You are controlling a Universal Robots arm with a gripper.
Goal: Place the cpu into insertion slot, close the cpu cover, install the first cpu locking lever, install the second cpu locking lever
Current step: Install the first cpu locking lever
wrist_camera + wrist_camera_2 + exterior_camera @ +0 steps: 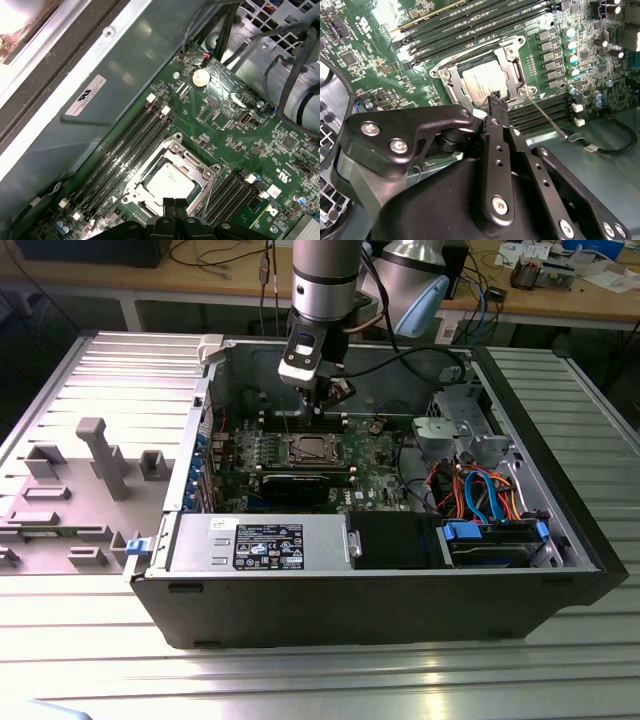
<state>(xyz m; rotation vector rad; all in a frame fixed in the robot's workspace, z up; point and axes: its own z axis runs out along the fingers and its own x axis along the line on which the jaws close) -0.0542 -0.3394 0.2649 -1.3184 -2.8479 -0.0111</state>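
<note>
Silver-grey, the cpu (481,82) sits in the insertion slot (305,450) under the lowered cpu cover (512,59), at 6 o'clock from the closed, empty end effector (321,410) in the exterior view, so the 1st locking lever (546,116), seemingly unlatched, is not in hand and needs a precise push.

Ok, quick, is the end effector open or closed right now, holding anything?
End effector: closed, nothing visible between its fingertips, near the square silver-grey cpu.

The exterior view stands well off from the gripper (321,408), looking down into the open computer case (350,605). Both wrist views ride just behind the gripper, facing past it — close on the cpu (482,82) (167,181), their shared ground.
</note>
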